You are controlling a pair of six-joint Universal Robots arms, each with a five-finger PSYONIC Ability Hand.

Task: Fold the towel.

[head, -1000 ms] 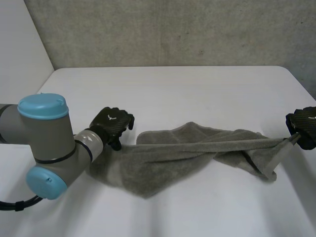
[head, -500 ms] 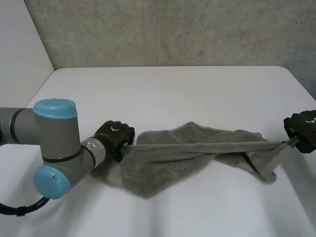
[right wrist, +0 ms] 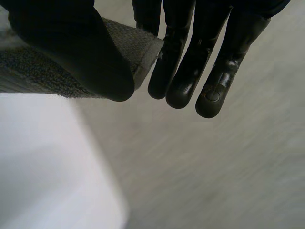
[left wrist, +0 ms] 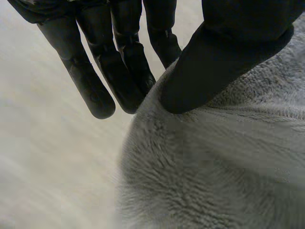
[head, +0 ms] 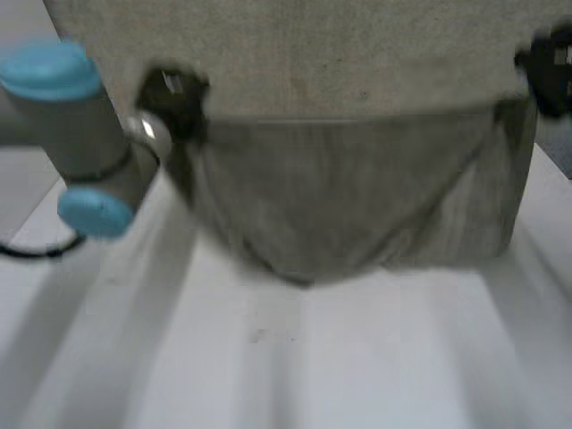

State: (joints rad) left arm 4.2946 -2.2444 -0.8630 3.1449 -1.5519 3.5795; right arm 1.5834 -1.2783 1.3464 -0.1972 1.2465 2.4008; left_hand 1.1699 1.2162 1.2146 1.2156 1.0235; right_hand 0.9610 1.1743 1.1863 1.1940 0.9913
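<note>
No fold is made yet — the towel (head: 357, 197) hangs spread over the bench (head: 357, 357), left hand (head: 170, 94) pinching its ten-o'clock corner, right hand (head: 550, 67) pinching its two-o'clock corner.

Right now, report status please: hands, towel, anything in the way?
Left hand shut on towel, one top corner; right hand shut on the other. Towel hangs spread between them. No obstacle seen.
</note>
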